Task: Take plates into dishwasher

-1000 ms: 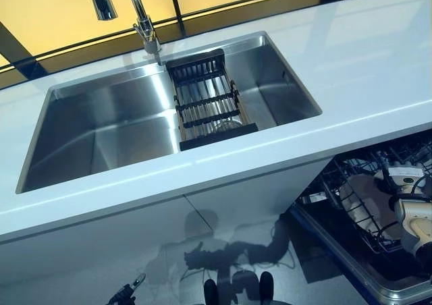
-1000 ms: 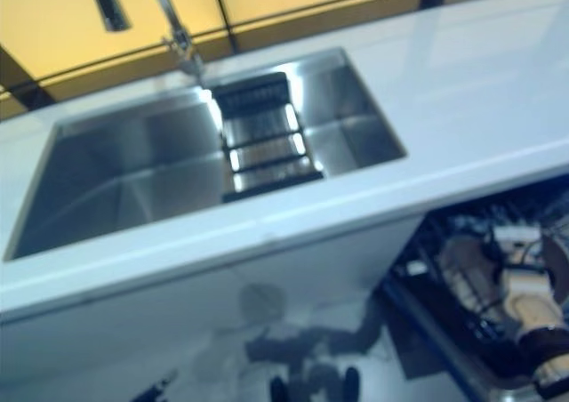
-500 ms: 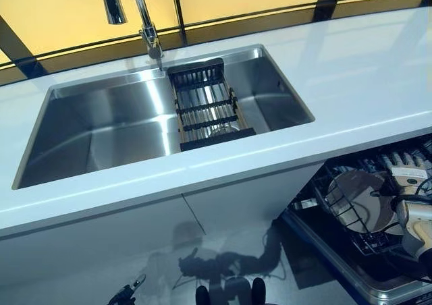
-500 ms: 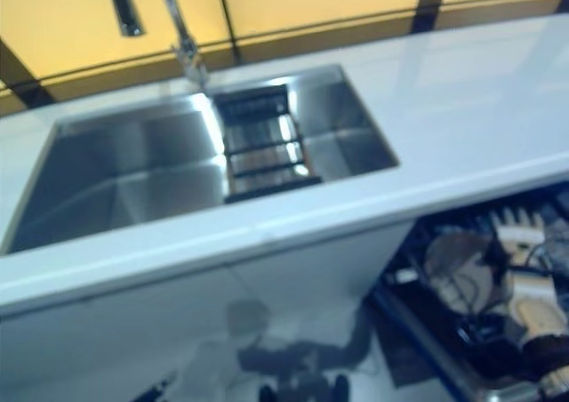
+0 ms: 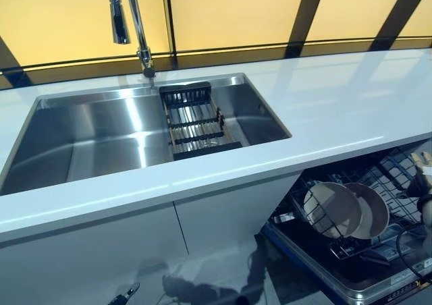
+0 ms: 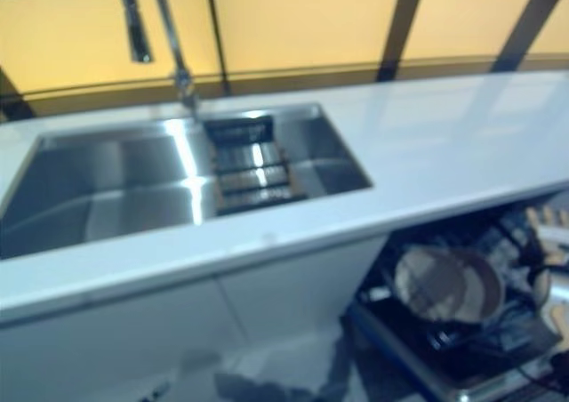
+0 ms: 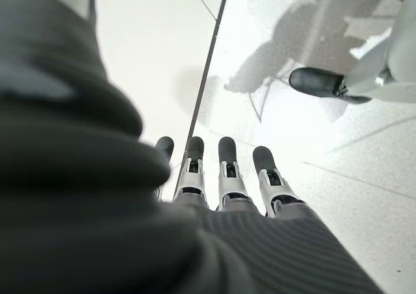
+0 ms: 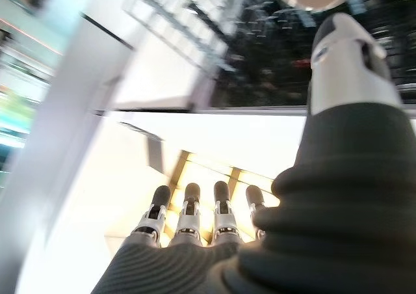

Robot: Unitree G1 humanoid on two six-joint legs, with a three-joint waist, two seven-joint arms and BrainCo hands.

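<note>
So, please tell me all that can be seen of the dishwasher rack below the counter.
The dishwasher rack is a dark wire basket, pulled out below the white counter, to the right of the sink. Two round plates stand on edge in it, one close behind the other, leaning between the wires. The front one looks pale grey, the back one brownish. A pale rim runs along the near edge under the rack. The right hand shows at the rack's right side, touching neither plate.

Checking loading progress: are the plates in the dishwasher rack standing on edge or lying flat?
Standing on edge: the two plates lean upright between the tines of the pulled-out dishwasher rack.
</note>
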